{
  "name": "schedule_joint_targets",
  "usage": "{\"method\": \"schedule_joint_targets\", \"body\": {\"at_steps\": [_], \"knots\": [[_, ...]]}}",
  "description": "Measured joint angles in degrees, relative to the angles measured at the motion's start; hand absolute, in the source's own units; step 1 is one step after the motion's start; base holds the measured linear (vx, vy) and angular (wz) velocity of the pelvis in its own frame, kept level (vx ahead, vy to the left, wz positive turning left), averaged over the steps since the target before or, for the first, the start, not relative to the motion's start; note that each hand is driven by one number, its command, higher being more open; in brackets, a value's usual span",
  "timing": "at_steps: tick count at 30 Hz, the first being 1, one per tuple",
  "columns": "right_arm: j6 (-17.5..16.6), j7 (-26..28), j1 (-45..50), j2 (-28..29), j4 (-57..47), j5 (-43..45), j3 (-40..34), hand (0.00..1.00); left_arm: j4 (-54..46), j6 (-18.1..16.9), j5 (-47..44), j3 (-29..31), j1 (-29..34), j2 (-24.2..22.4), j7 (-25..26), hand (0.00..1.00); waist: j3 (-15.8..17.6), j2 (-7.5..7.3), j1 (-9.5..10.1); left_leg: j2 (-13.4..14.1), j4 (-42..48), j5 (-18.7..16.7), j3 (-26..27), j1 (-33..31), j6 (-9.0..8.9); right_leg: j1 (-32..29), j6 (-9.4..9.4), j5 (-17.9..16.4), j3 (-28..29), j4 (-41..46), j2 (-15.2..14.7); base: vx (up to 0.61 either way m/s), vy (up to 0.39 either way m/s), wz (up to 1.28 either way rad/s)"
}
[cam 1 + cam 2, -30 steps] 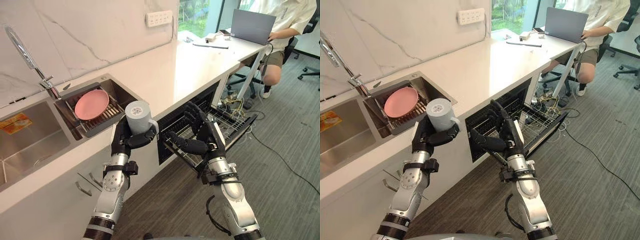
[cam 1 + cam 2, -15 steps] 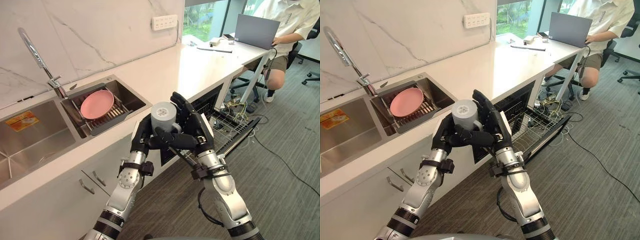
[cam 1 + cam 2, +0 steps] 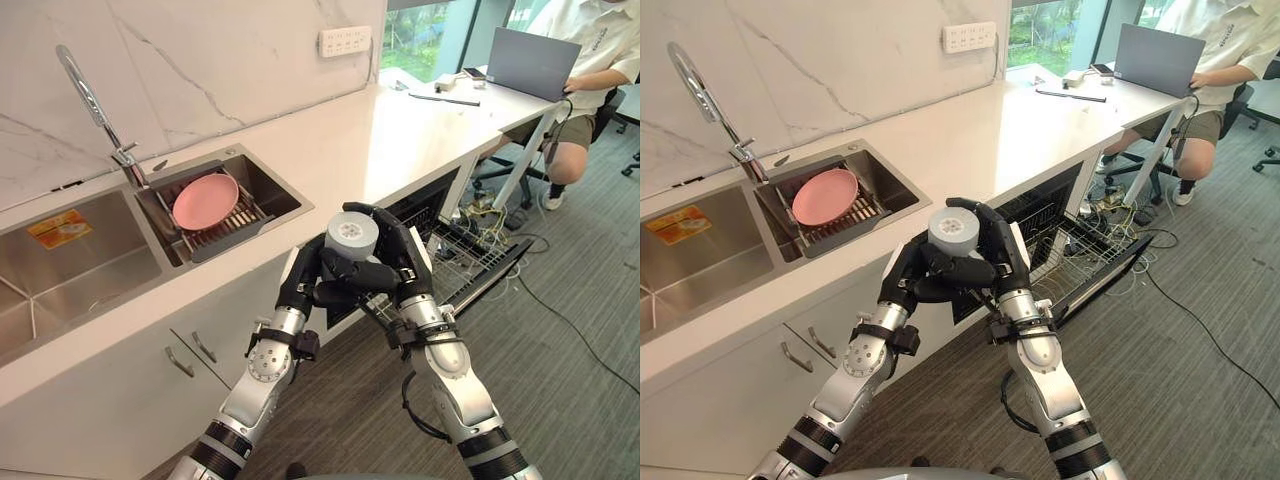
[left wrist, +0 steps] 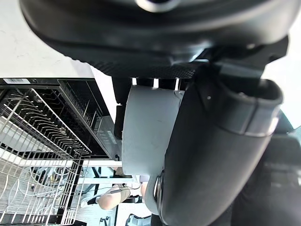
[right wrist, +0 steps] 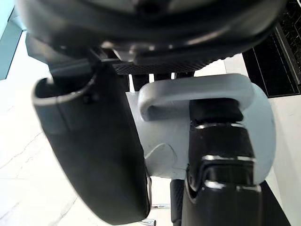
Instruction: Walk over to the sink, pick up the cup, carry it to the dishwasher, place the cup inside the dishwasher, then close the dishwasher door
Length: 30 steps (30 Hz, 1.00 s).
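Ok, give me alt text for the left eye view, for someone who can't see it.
The left hand and right hand clasp a grey cup before the counter, beside the open dishwasher. A pink plate lies in the sink.

Silver-grey left arm point(image 3: 252, 388) and right arm point(image 3: 456, 386), black ribbed cuffs lower down, chunky black wrist collars, then a black left hand point(image 3: 304, 286) and right hand point(image 3: 408, 270) with white panels on their backs.

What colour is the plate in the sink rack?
Pink round plate; clearest in the left eye view.
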Motion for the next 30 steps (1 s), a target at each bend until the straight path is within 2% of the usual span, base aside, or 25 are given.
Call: {"method": "schedule_joint_targets", "body": {"at_steps": [1,10,20,30], "knots": [[-0.15,0.01,0.00,0.10,-0.01,0.01,-0.04,0.30,-0.02,0.01,0.00,0.00,0.00,-0.03,0.03,0.90,-0.02,-0.06,0.01,-0.06,-0.01,0.08,-0.04,0.01,-0.01,0.00,-0.03,0.02,-0.11,0.06,0.00,-0.02,-0.004,0.04],[-1.01,-0.92,0.00,2.79,-0.96,-3.55,-2.28,0.30,-2.22,0.58,0.05,0.30,0.01,-1.15,0.39,0.90,-0.01,-0.55,0.20,-0.38,-0.32,0.41,-0.13,0.29,0.17,-0.13,-0.01,-0.03,-0.51,0.45,0.00,-0.02,0.002,0.00],[-1.24,-1.40,0.54,6.26,-2.53,-7.43,-6.29,0.30,-3.31,0.57,-1.18,3.80,1.26,-5.62,-1.42,0.90,-0.09,-0.85,0.26,-0.34,-0.33,0.54,-0.20,0.49,0.18,0.05,0.03,-0.01,-0.63,0.40,0.02,0.00,0.000,0.00],[-1.22,-6.99,2.47,6.88,-3.76,-8.73,-18.37,0.30,-5.35,0.28,-5.74,11.39,6.12,-5.35,-1.27,0.90,-0.07,-0.89,0.24,-0.32,-0.35,0.49,-0.06,0.62,0.12,0.12,0.11,0.01,-0.50,0.14,0.03,0.00,0.000,0.00]]}}
